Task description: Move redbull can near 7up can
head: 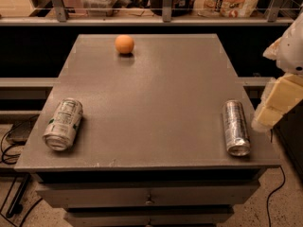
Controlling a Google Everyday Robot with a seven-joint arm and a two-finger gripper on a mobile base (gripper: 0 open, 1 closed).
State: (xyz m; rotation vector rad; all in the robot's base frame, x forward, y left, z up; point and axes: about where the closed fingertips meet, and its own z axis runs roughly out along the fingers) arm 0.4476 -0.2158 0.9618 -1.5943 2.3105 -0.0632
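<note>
Progress is nil: the redbull can point(236, 126) lies near right on the bench point(156, 103), the 7up can point(63, 123) near left, well apart. My tool point(269, 113) hangs just right of the redbull can; whether it is clenched, I cannot tell.

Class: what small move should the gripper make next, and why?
Probably left, over the redbull can, which lies on its side, ungrasped, just beside the gripper at the table's right edge. The 7up can lies far left.
</note>
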